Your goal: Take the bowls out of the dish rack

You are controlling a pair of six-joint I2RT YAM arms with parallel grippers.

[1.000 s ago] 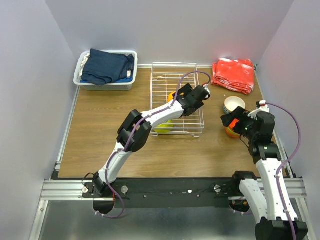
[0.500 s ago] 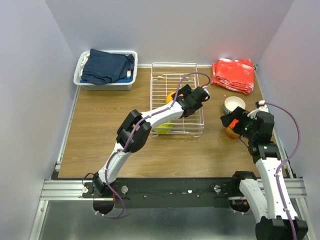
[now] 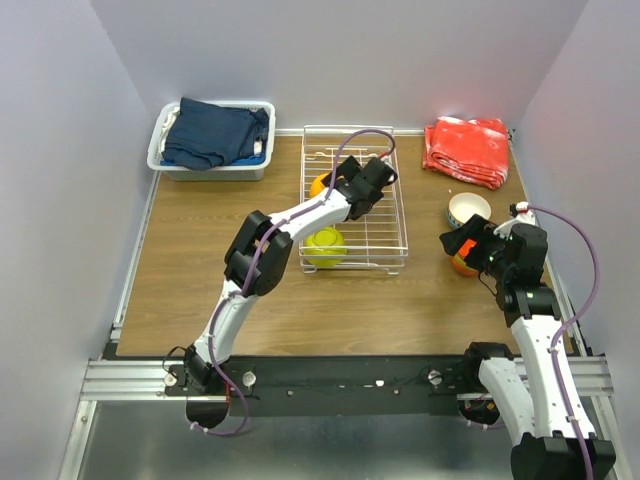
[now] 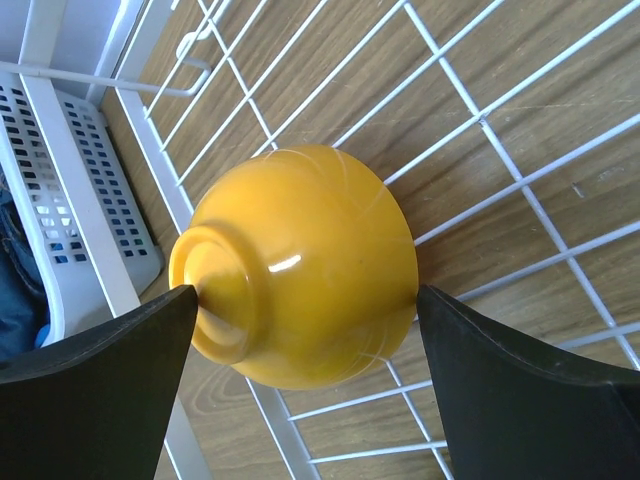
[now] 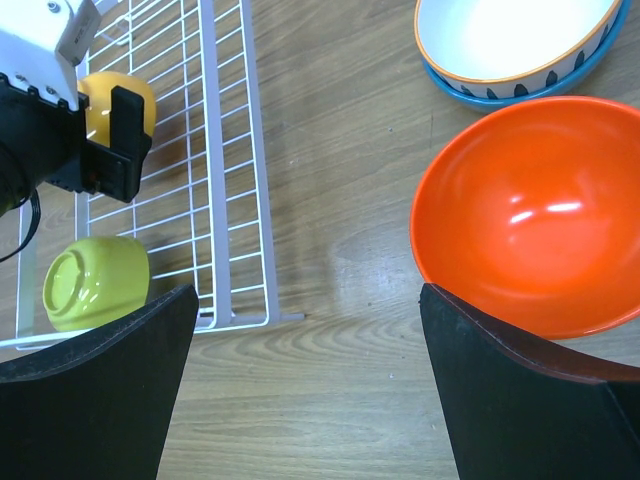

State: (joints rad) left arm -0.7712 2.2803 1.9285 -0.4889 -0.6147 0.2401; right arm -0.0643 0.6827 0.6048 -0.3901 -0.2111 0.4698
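While spread wide, left pincer [image 4: 300, 310] brackets orange bowl [image 4: 300, 265], right pincer [image 5: 300, 300] parted, empty.

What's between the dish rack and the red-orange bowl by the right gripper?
Only bare wooden table. In the right wrist view, nothing sits between the dish rack edge and the red-orange bowl; the white striped bowl lies farther back, beside that bowl.

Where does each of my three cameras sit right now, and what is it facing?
Top external: above and behind the bases, facing down at the table, both arms showing.
Left wrist: on the left gripper, facing down at the orange bowl between its open fingers.
Right wrist: on the right gripper, facing down at the red-orange bowl, dark fingers showing.
Shared: all three show the dish rack.
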